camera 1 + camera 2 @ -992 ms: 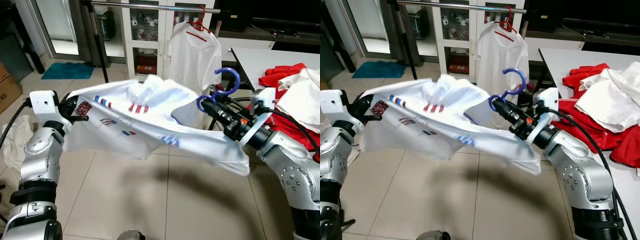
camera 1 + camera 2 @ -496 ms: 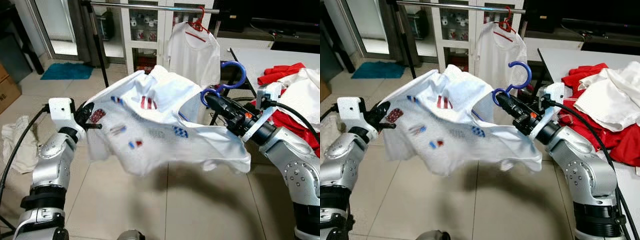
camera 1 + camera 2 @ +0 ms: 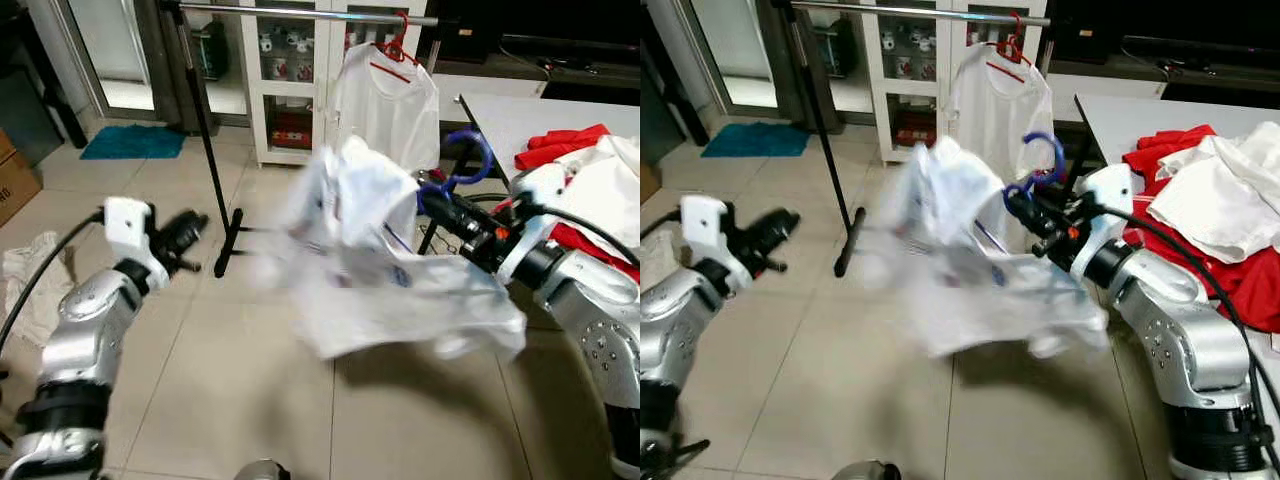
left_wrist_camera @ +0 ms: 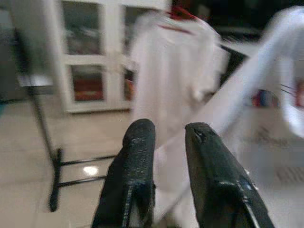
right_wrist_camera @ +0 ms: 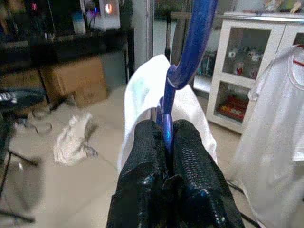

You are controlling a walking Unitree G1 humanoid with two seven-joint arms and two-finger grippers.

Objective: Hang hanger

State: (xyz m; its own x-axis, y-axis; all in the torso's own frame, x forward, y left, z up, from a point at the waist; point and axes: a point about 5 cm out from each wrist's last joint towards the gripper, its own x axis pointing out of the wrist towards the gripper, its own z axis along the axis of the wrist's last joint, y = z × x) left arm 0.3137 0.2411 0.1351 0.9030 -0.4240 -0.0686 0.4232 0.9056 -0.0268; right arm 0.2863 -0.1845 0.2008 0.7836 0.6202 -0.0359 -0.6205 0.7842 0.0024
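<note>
Hanger (image 5: pixel 190 47), blue, sits clamped at its neck between the fingers of my right tool (image 3: pixel 440 205), held mid-air near the rail (image 3: pixel 300 12). White patterned shirt (image 3: pixel 390 260) drapes from it, blurred. Left tool (image 3: pixel 185 232) is apart from the shirt, high over the floor (image 3: pixel 200 380); I see its fingers (image 4: pixel 135 161) slightly parted, gripping nothing. Another white shirt (image 3: pixel 385 105) hangs on a red hanger (image 3: pixel 398 48) on the rail. Red and white clothes (image 3: pixel 1210 200) lie on the tabletop (image 3: pixel 500 115).

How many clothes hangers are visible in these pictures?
2. A blue hanger, carrying a white printed shirt, is clamped in the right gripper. A red hanger holds a white T-shirt on the rail. The clothes pile on the table may hide others.
</note>
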